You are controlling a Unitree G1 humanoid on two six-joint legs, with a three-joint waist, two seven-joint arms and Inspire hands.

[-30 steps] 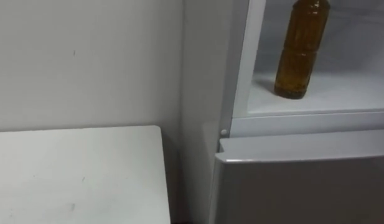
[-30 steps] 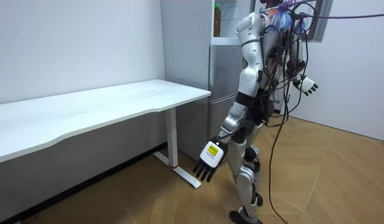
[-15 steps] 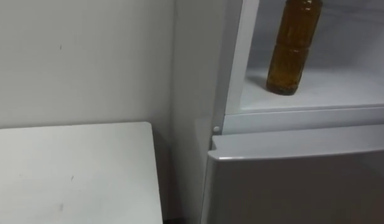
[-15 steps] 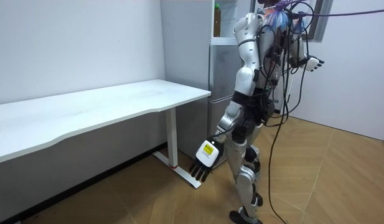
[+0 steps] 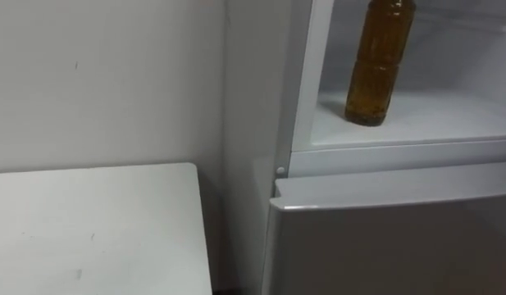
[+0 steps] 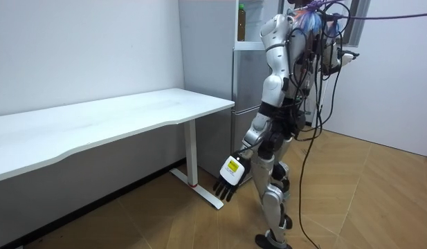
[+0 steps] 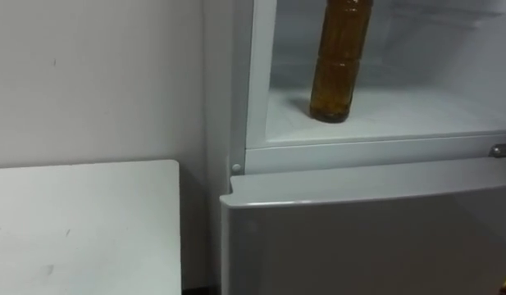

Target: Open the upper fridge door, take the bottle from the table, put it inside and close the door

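Table (image 5: 97, 221): left of the fridge (image 5: 384, 238), its corner close to the fridge's side, top bare.
Left hand (image 6: 229, 174): hanging low by the robot's leg, out in front of the fridge, fingers straight and slack, holding nothing.
Bottle (image 5: 376, 65): there it is, upright in the fridge's upper compartment, on the white shelf (image 5: 433, 123), near the shelf's left front corner and touching neither wall.
Lower door: shut, just under that shelf.
Right hand (image 6: 343, 58): up at shoulder height on the far side of the robot from the fridge; too small to say whether the fingers are apart or curled.
Robot: standing a step back from the fridge front.
Step in hand: the placing looks done, so my read is that closing the upper compartment is what's left.
Doing it well: swing the door in smoothly with a flat push. That bottle is tall and narrow and sits close to the front edge, so a slam could topple it. Keep the arm outside the compartment all the way.
Since a second ago: the right hand has climbed from waist height to shoulder height. The left hand has barely swung. The head camera has drifted, and the bottle has not moved on its shelf.
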